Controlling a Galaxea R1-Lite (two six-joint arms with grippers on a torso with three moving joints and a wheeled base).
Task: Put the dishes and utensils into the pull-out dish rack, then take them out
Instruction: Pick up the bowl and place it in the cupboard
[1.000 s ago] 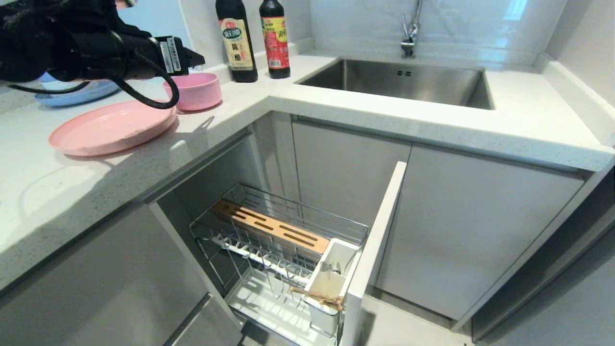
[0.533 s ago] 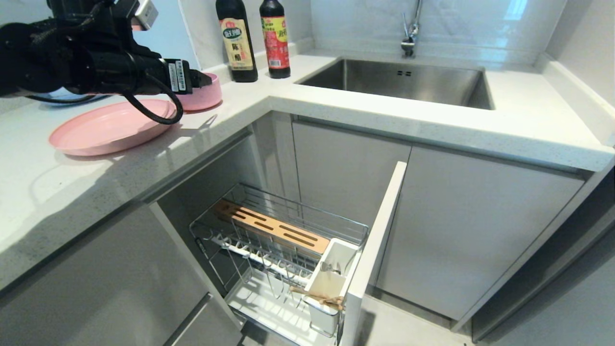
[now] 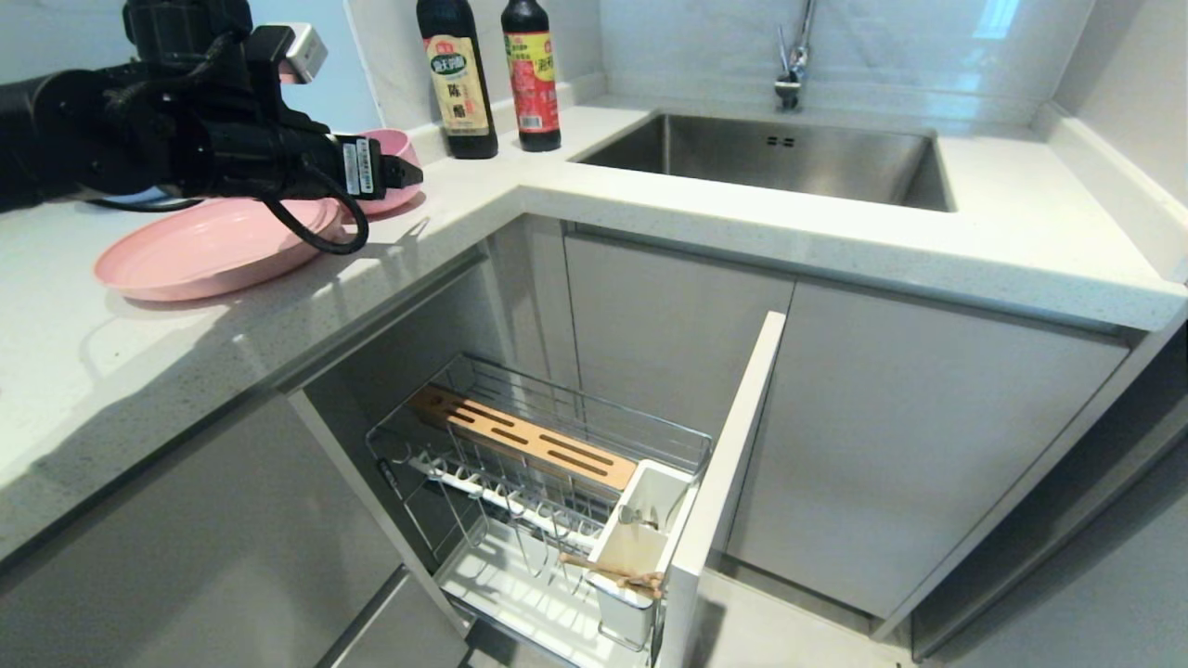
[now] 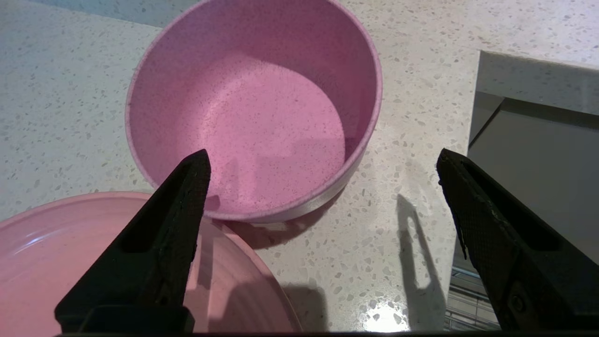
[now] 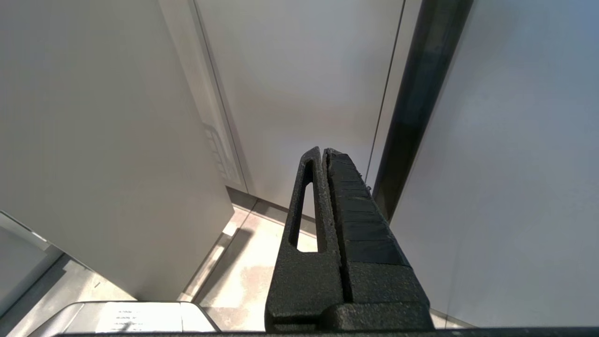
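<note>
The left hand hangs above the table with its fingers spread wide and nothing between them. One finger lies over the near rim of the pink bowl, the other over bare table beside it; the bowl is tipped toward the hand and empty. In the head view this hand is at about 10 o'clock, its tip in front of the bowl. Just beside the bowl, toward 8 o'clock from it, lies the pink plate, flat on the table; whether the two touch cannot be told.

Further out, two dark bottles stand at 12 o'clock against the wall, and the sink lies at 1 o'clock.

Below the table edge, at about 6 o'clock, the dish rack stands pulled out. Its white cup holds the spoon, and the chopsticks lie slanted across the cup's near end.

The right hand is parked low beside the cabinet doors, its fingers pressed together and empty.
</note>
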